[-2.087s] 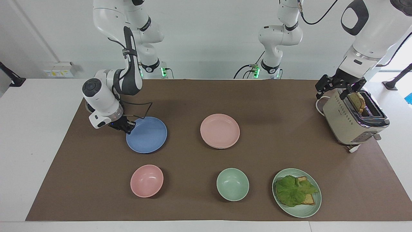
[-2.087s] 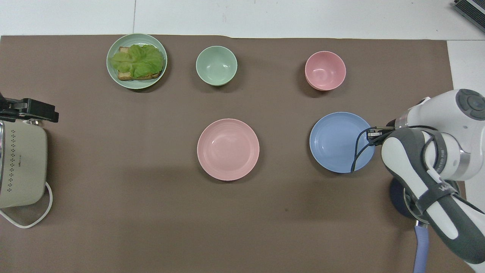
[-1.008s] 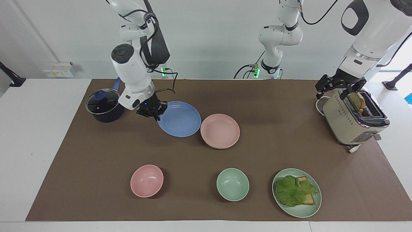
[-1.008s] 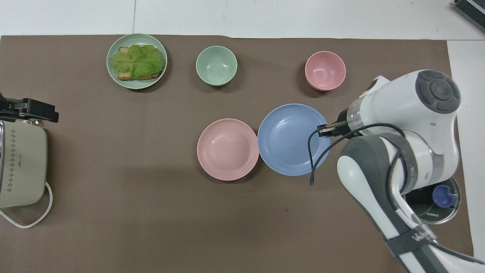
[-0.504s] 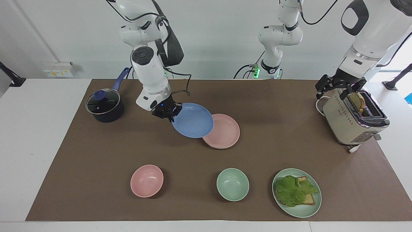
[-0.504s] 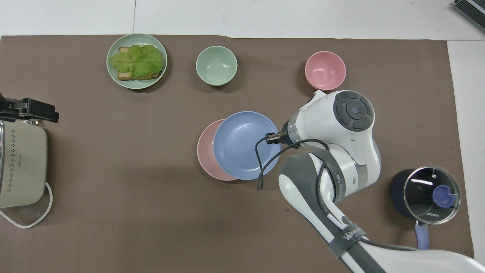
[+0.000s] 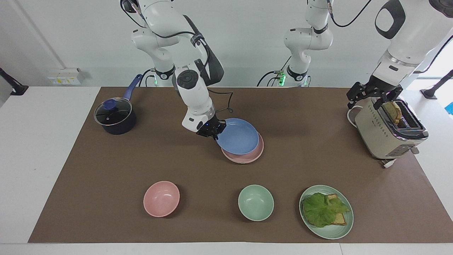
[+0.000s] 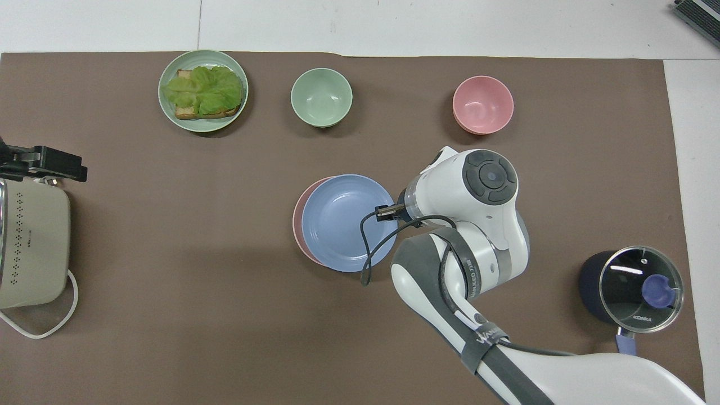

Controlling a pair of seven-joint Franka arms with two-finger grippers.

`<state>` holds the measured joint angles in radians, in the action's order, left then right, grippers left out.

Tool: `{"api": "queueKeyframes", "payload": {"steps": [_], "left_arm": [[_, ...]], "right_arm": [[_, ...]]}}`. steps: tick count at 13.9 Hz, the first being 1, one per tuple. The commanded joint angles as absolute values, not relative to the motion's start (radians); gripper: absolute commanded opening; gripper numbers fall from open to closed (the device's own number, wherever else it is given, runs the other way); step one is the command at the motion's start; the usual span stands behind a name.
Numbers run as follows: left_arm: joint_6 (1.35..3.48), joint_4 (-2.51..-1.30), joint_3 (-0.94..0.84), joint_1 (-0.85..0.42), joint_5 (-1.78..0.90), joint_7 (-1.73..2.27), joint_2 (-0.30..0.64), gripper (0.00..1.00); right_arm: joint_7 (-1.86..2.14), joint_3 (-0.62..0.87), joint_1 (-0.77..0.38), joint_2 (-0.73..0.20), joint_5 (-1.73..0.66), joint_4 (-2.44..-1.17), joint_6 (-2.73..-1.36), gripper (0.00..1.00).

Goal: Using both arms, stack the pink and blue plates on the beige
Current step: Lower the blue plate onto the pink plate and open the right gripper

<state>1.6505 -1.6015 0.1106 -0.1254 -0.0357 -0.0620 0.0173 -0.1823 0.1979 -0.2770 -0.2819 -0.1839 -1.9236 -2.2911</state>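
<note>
The right hand (image 7: 211,130) grips the blue plate (image 7: 238,136) by its rim, holding it tilted just over the pink plate (image 7: 247,156) at the middle of the surface (image 7: 106,177). The left hand (image 7: 374,95) hangs open over the toaster (image 7: 385,134) and waits.

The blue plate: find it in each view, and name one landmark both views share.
Facing view: blue plate mid-picture, over the pink plate, rim in the right end effector.
Overhead view: blue plate mid-picture, covering most of the pink plate.
Shared landmark: green bowl.
</note>
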Motion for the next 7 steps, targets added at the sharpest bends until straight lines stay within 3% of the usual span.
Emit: {"api": "queueKeyframes", "payload": {"steps": [1, 7], "left_arm": [[1.635, -1.598, 0.101, -0.115, -0.018, -0.064, 0.015, 1.00], [1.635, -1.598, 0.101, -0.115, -0.018, -0.064, 0.015, 1.00]], "right_arm": [[-0.170, 0.199, -0.281, -0.288, -0.213, -1.937, -2.322, 0.00], [-0.170, 0.199, -0.288, -0.311, -0.213, -1.939, -2.324, 0.00]]}}
